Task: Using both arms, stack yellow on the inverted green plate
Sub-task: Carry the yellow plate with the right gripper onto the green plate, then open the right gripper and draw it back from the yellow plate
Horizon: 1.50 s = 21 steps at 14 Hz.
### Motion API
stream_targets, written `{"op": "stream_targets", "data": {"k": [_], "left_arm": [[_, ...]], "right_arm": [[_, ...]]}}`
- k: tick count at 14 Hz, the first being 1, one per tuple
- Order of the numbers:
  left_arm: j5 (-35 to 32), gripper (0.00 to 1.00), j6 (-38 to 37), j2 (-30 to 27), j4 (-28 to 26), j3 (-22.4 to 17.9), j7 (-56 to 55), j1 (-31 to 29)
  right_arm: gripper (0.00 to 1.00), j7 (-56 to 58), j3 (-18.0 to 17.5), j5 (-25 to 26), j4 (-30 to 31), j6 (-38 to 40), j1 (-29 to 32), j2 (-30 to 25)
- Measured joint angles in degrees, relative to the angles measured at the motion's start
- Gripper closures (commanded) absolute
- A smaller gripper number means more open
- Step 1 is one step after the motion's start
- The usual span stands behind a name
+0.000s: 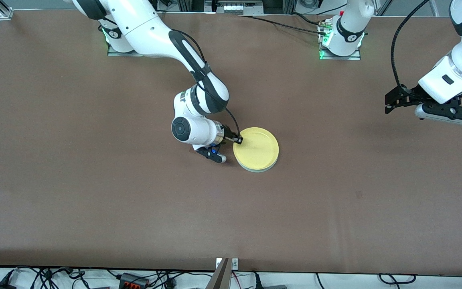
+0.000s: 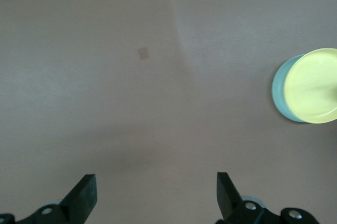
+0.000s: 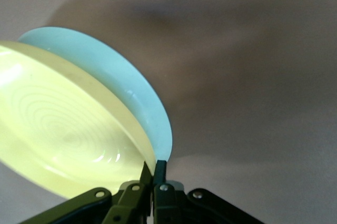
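The yellow plate (image 1: 256,152) lies open side up on the pale green plate (image 1: 257,169) near the table's middle. Only a thin arc of the green plate's rim shows beneath it, on the side nearer the front camera. My right gripper (image 1: 239,140) is low at the yellow plate's edge toward the right arm's end, shut on its rim. In the right wrist view the right gripper (image 3: 152,169) pinches the yellow plate's (image 3: 63,124) rim, with the green plate (image 3: 121,77) just under it. My left gripper (image 1: 393,100) hangs open and empty over the left arm's end of the table.
The left wrist view shows the open left gripper (image 2: 155,182) over bare brown cloth, with the yellow plate (image 2: 316,84) and green plate (image 2: 279,90) at a distance. A small darker patch (image 2: 142,53) marks the cloth. Both arm bases (image 1: 340,40) stand along the table's edge farthest from the front camera.
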State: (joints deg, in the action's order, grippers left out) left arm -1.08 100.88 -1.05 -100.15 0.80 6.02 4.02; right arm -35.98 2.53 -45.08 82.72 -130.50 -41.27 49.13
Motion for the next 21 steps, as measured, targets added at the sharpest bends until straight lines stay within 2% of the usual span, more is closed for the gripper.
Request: {"op": "stream_targets", "data": {"k": [3,14,15,16,17,21], "left_arm": [[-0.53,0.00,-0.01,0.00,0.01,0.34,-0.01,0.03],[-0.53,0.00,-0.97,0.00,0.01,0.11,-0.03,-0.20],[-0.53,0.00,-0.98,0.01,0.01,0.11,-0.03,-0.20],[-0.53,0.00,-0.99,0.01,0.01,0.11,-0.03,-0.20],[-0.53,0.00,-1.00,0.01,0.01,0.11,-0.03,-0.20],[-0.53,0.00,-1.13,0.01,0.01,0.11,-0.03,-0.20]], "right_arm": [[1.00,0.00,0.18,-2.14,-0.06,-0.33,0.00,0.03],[1.00,-2.04,0.18,-2.46,-0.76,-0.68,-0.96,0.03],[0.89,-2.05,0.21,-2.46,-0.76,-0.68,-0.96,0.03],[0.41,-2.05,0.25,-2.46,-0.76,-0.68,-0.95,0.03],[0.00,-2.06,0.27,-2.46,-0.76,-0.68,-0.96,0.03],[0.00,-2.07,0.81,-2.32,-1.04,-0.69,-0.94,-0.35]]}}
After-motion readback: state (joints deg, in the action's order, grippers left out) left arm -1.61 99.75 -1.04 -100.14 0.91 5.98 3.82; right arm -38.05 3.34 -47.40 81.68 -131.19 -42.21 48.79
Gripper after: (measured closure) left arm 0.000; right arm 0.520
